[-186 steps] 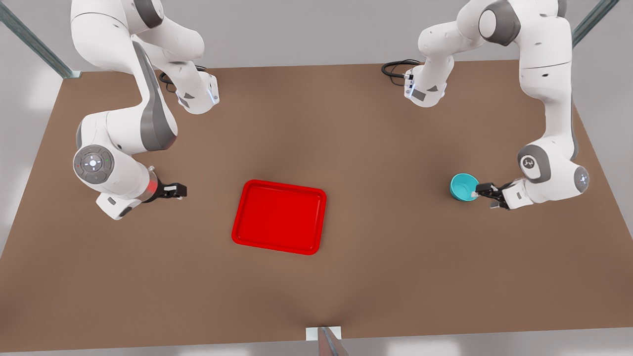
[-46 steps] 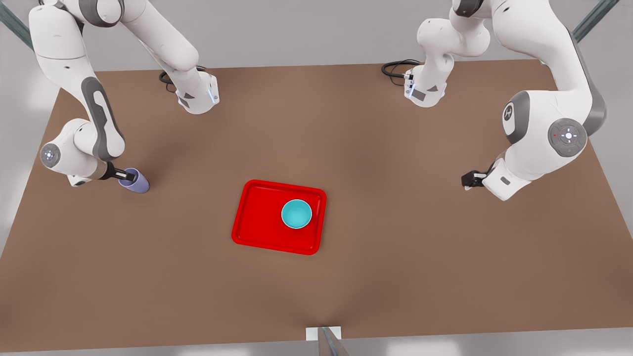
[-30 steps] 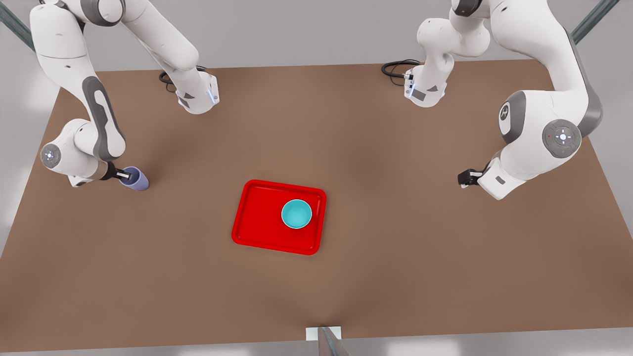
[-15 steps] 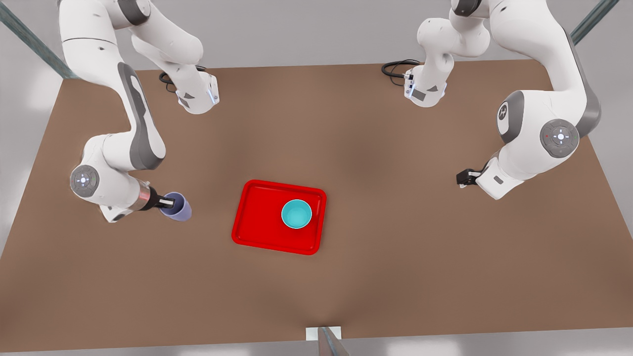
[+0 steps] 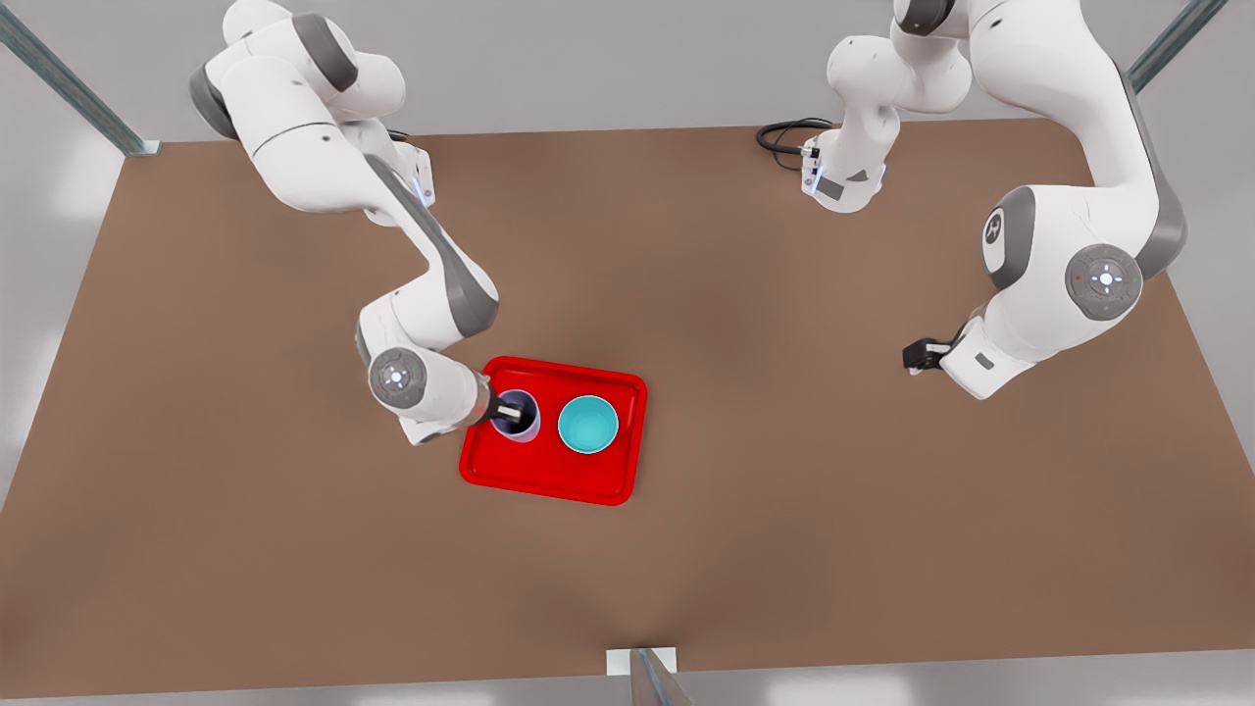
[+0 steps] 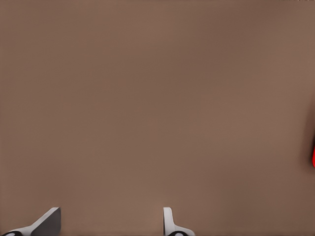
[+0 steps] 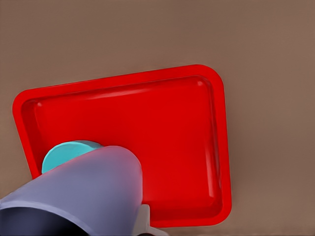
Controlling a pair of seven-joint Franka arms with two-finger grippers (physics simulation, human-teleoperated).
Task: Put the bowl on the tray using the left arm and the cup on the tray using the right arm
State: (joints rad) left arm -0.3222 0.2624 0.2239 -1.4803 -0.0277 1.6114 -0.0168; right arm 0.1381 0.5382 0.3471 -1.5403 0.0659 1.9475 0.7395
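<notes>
The red tray lies mid-table with the teal bowl standing in its half toward the front view's right. My right gripper is shut on the rim of the lavender cup, which hangs over the tray's other half, beside the bowl. The right wrist view shows the cup close up, with the bowl and tray below it. At the front view's right, my left gripper waits open above bare table, its fingertips apart and holding nothing.
The brown table spreads wide around the tray. Both arm bases stand at the far edge, with a black cable by one. A sliver of the tray shows in the left wrist view.
My right gripper has carried the cup from the table at the front view's left to above the tray beside the bowl. The left arm has barely shifted.
</notes>
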